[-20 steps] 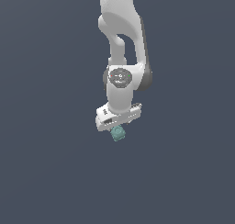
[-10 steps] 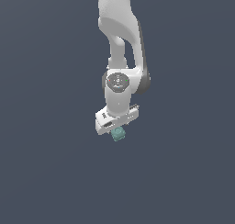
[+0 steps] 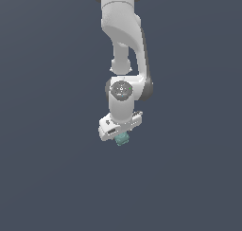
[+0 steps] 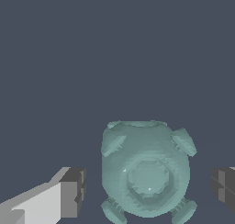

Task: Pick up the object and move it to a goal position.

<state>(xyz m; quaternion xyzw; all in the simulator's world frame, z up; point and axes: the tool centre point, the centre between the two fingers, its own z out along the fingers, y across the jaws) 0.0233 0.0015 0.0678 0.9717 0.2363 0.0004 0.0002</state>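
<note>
We see the arm (image 3: 124,45) in smooth white shells with a soft satin sheen, plastic by the look of it, and darker grey at the joints. The gripper (image 3: 120,130) carries the same white casing, while its fingertips (image 4: 73,191) end in dark grey, matt pads with flat, blocky faces. Between them sits the object (image 4: 146,170), teal-green and faintly glossy (a few pale highlights catch its rounded front), its surface bumpy with raised studs at the corners. Behind everything, we get a flat, matt slate-grey backdrop (image 3: 47,178).
</note>
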